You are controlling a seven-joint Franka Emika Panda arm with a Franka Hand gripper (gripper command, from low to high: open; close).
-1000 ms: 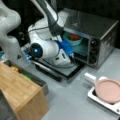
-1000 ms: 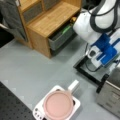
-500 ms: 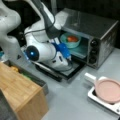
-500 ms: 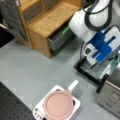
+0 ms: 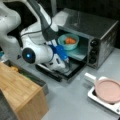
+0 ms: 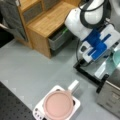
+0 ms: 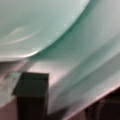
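Observation:
A teal bowl (image 5: 68, 42) holding an orange piece of food (image 5: 70, 40) sits on a teal tray (image 5: 80, 52) inside the open toaster oven (image 5: 100, 27). My gripper (image 5: 66, 64), with blue finger mounts, hangs over the lowered oven door (image 5: 71, 72), just in front of the tray's edge and nearest to it. In a front view the gripper (image 6: 108, 51) points at the bowl (image 6: 117, 57) at the right edge. The wrist view shows the bowl's outer wall (image 7: 37, 22), the tray (image 7: 87, 62) and one dark finger (image 7: 32, 95) low on the left.
A pink lidded pan (image 5: 108, 90) with a white handle rests on a small white cooker (image 5: 100, 100) right of the oven door; it also shows as the pan (image 6: 58, 105). A wooden cabinet (image 5: 17, 92) (image 6: 50, 20) stands at the left, with a grey bin (image 6: 60, 38) beside it.
The gripper has moved a little way level, staying at the oven's mouth. The bowl stays on the tray inside the oven.

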